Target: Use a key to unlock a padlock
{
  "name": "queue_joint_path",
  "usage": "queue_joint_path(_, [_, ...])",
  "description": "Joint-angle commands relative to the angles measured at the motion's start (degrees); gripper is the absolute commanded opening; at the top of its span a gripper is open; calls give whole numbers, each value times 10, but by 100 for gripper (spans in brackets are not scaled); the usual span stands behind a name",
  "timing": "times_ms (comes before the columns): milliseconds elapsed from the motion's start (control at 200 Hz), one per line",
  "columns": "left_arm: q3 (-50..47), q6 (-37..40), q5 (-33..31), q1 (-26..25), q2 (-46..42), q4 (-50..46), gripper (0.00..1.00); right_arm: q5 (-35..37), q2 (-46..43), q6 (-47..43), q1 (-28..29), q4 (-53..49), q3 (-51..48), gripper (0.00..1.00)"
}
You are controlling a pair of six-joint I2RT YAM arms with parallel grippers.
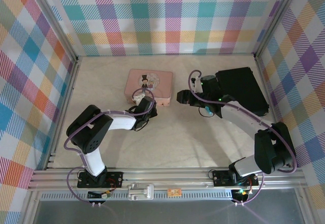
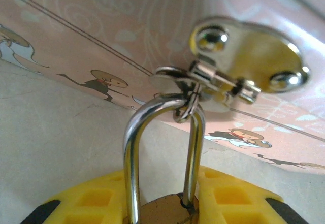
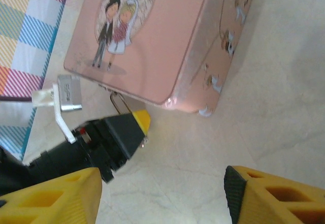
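Padlock [image 2: 161, 213] hangs by its shackle [image 2: 133, 148] from the hasp [image 2: 244, 64] on the near side wall of the pink tin [image 1: 152, 82]. The tin sits mid-table [image 1: 177, 142], nearer the far edge than the near one. The lock body lies low by the tabletop, just off the tin's near edge.

L gripper [image 1: 144, 103] is down at that edge w/ its yellow pads [image 2: 228, 198] on either side of the brass body, gap narrow. Whether they pinch it or only flank it can't be told. Likely reason for the placing: a lock dangling on a hinged hasp would swing away from a key, so the L arm is there to steady it & present the keyway.

R gripper [image 3: 162, 198] hovers just right of the tin, fingers spread wide w/ nothing between them, looking on at lock & L gripper. With those fingers empty, R prob. needs the key in hand first.

Both shackle legs run into the body, so the lock reads as shut and the task as early.
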Motion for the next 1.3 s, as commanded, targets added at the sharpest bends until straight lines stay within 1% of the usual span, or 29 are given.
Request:
queue_joint_path(0, [2, -38, 79, -2, -22, -8, 8, -36, -15, 24, 17, 47, -34, 64])
queue_joint_path(45, [3, -54, 91, -1, -32, -8, 0, -38, -16, 30, 24, 65, -52, 63])
queue_joint_path(105, [2, -78, 102, -2, -43, -6, 0, -49, -15, 46, 32, 104, -80, 63])
queue_joint_path(170, [3, -103, 115, -2, -51, -7, 0, -68, -11, 69, 42, 175, -116, 63])
queue_joint_path(300, [-7, -164, 141, -1, -56, 5, 0, -74, 22, 101, 67, 300, -161, 62])
queue_joint_path(340, [-13, -184, 150, 0, -57, 14, 0, -70, 37, 107, 75, 340, -171, 59])
queue_joint_path(405, [-23, -218, 167, 1, -55, 44, 0, -66, 66, 112, 87, 399, -180, 51])
queue_joint_path(470, [-29, -245, 181, 1, -53, 65, 0, -65, 96, 112, 94, 446, -180, 49])
queue_joint_path(555, [-32, -267, 193, 2, -55, 82, 0, -58, 131, 118, 95, 503, -187, 41])
queue_joint_path(595, [-33, -275, 198, 4, -57, 87, 0, -58, 147, 118, 95, 524, -188, 39])
queue_joint_path(720, [-39, -288, 203, 8, -66, 96, 0, -62, 178, 119, 99, 557, -182, 35])
queue_joint_path(865, [-44, -296, 206, 10, -69, 104, 0, -56, 202, 108, 102, 548, -160, 29])
queue_joint_path(1020, [-51, -307, 209, 11, -63, 124, 0, -69, 225, 113, 108, 555, -145, 25])
queue_joint_path(1125, [-60, -317, 206, 11, -62, 146, 0, -62, 236, 114, 116, 546, -137, 25])
queue_joint_path(1185, [-63, -320, 208, 11, -60, 156, 0, -54, 243, 116, 118, 543, -136, 29])
queue_joint_path(1295, [-64, -326, 214, 11, -58, 162, 0, -55, 257, 120, 118, 548, -129, 29])
